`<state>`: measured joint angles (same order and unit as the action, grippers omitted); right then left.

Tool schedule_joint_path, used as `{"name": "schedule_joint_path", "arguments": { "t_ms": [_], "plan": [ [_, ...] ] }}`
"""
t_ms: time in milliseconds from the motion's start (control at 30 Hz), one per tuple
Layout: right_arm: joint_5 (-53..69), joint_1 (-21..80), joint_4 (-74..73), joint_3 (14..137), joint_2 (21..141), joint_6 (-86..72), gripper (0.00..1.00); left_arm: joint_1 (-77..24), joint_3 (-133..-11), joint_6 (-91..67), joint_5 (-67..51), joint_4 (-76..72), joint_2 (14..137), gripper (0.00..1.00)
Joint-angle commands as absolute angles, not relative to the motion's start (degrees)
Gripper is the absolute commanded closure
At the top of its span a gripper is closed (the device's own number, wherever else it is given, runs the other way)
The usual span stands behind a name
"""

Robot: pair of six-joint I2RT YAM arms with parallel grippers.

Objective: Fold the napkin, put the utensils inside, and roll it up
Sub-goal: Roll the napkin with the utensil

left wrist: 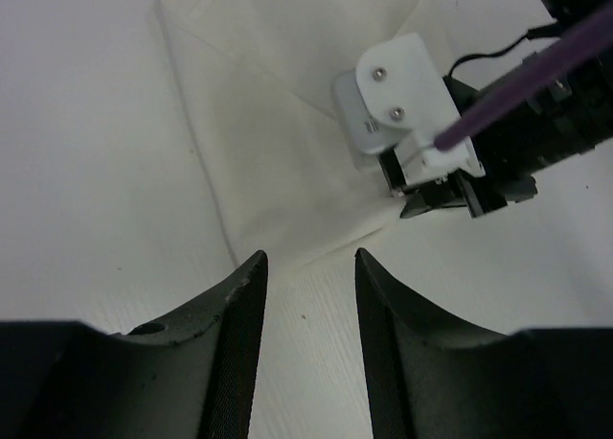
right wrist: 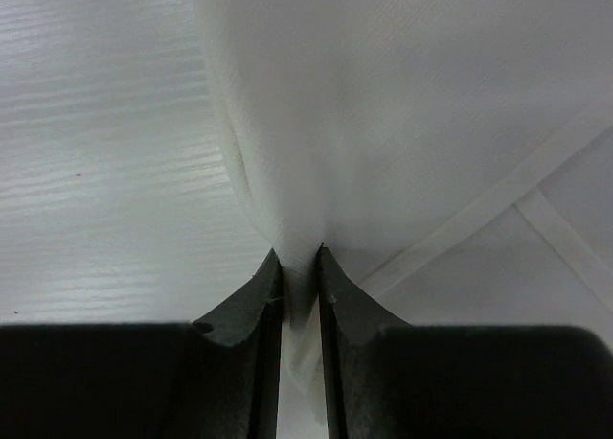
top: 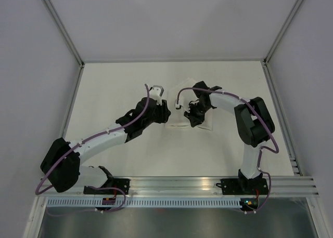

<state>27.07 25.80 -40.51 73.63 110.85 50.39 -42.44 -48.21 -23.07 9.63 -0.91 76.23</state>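
Pale tabletop (top: 119,87), folded white napkin (left wrist: 278,123) pinched in the right jaws, left jaws apart near it.

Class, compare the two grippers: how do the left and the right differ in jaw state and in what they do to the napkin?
The left gripper has its jaws partly apart, while the right gripper has its jaws nearly shut. The left gripper holds nothing and sits at the edge of the napkin, while the right gripper pinches a bunched fold of it. Both have dark fingers and face the same cloth.
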Motion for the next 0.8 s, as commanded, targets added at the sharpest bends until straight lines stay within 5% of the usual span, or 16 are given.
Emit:
{"name": "schedule_joint_path", "arguments": {
  "t_ms": [0, 400, 533, 767],
  "plan": [
    [32.16, 23.73, -53.07, 75.66, 116.7, 54.31, 0.87, -44.99, -44.84, -18.91, 13.45, -8.94, 75.24, 0.53],
    [34.28, 21.09, -58.88, 81.65, 123.48, 55.55, 0.88, -57.56, -46.04, 1.2, 19.07, -17.14, 86.91, 0.51],
    [34.02, 20.83, -59.59, 83.05, 124.98, 55.2, 0.88, -60.2, -48.51, 7.63, 20.65, -19.07, 92.36, 0.42],
    [33.4, 20.65, -59.5, 84.72, 127.18, 54.14, 0.88, -60.82, -41.48, 20.99, 10.03, -37.26, 94.12, 0.34]
  ]
}}
